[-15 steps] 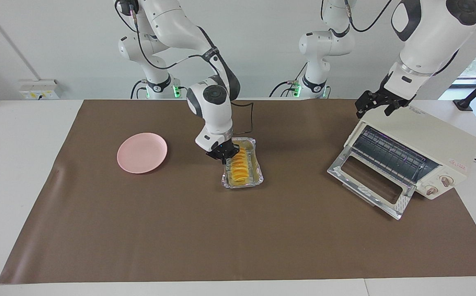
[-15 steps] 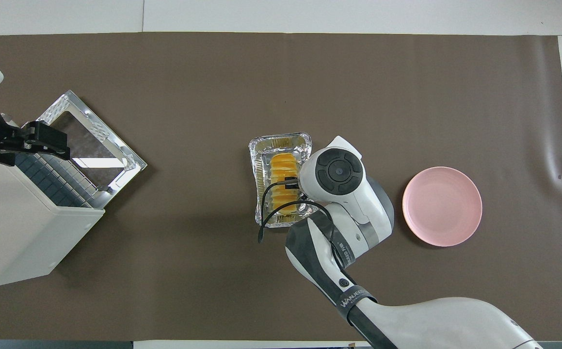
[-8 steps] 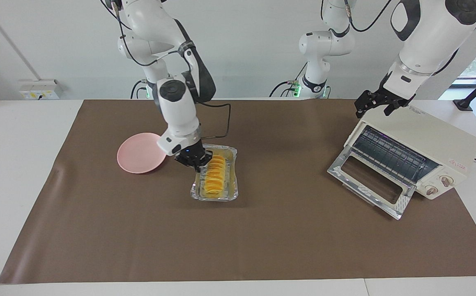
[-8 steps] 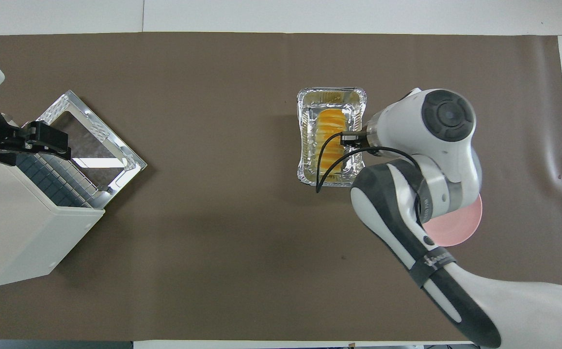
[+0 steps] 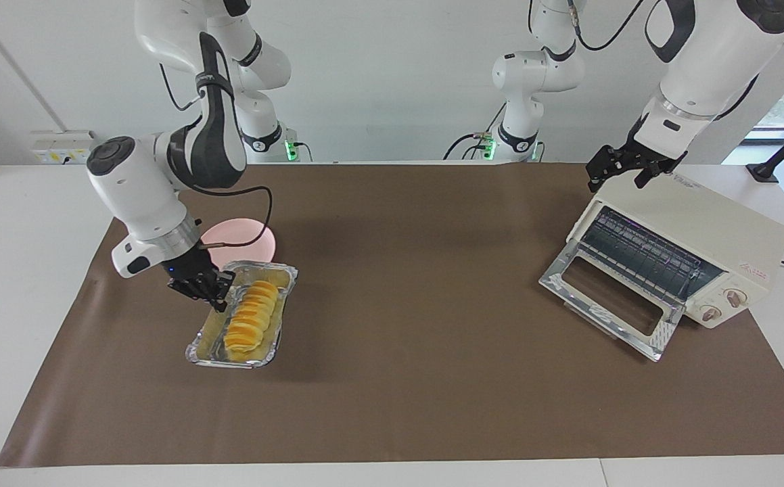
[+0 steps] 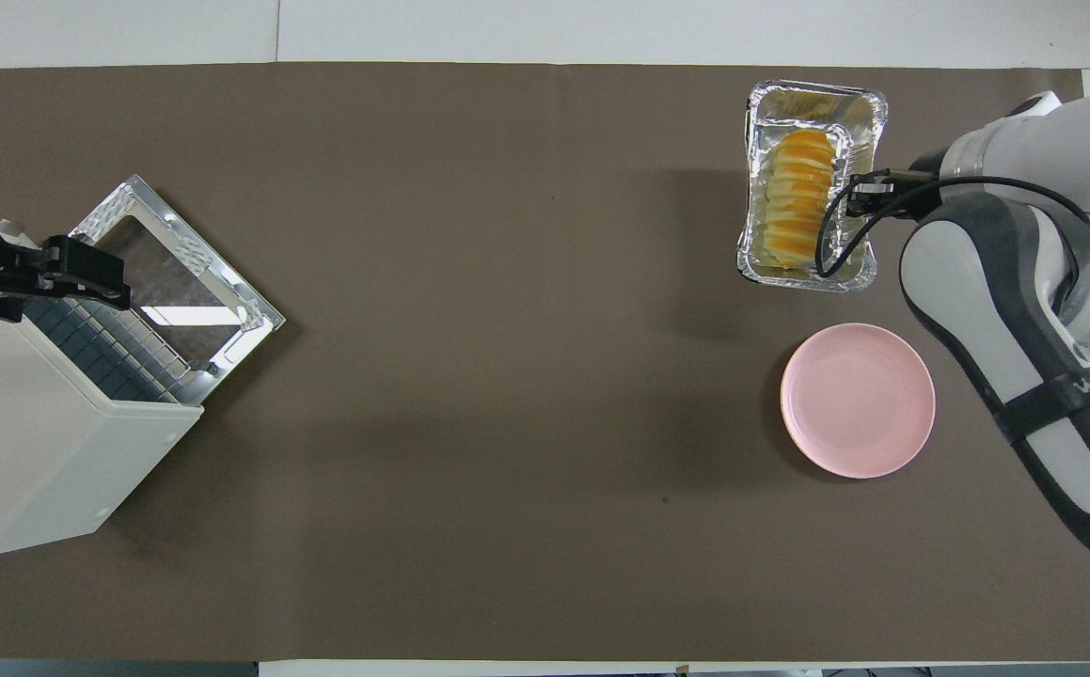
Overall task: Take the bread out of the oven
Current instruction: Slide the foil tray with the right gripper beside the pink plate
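We are gripping foil tray (image 5: 241, 323) rim with right pincer (image 5: 210, 292), clamped on it; bread (image 5: 252, 319) riding inside, farther from robots than pink plate (image 6: 858, 400). Foil crumples, bread soft: hold gently. Left pincer (image 5: 628, 170) waiting over oven (image 5: 682, 250), fingers unclear.

White lettering ran along the dark band of the right arm (image 6: 1062, 414), but only a "W" at its start could be made out in the overhead view. The oven (image 5: 696, 237) bore a grey brand mark on its top and a small red mark near its front corner, both unreadable. No other writing could be read.
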`<act>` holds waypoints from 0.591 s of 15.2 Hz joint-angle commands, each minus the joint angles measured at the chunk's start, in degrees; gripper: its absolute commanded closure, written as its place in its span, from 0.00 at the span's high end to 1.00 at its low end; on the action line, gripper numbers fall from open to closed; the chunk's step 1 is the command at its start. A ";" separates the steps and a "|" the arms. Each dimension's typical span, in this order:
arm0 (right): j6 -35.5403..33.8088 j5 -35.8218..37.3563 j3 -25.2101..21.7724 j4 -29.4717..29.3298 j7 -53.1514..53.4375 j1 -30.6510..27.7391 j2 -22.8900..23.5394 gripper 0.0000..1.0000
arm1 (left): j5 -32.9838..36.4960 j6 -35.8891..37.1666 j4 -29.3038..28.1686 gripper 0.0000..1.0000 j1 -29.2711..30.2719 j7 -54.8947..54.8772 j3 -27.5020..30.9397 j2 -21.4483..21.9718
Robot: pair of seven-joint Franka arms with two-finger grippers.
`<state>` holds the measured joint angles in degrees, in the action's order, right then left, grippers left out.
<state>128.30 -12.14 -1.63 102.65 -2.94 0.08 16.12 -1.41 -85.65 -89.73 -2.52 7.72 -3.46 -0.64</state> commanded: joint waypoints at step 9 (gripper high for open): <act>-2.35 -1.31 0.75 -0.88 -16.04 -6.67 6.91 0.00 | 0.18 0.05 -0.97 1.00 0.41 -0.34 -0.05 1.35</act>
<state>126.82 -12.16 -1.09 101.95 -18.01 -6.59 22.53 -1.41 -85.65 -89.73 -2.49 7.72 -3.39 -0.44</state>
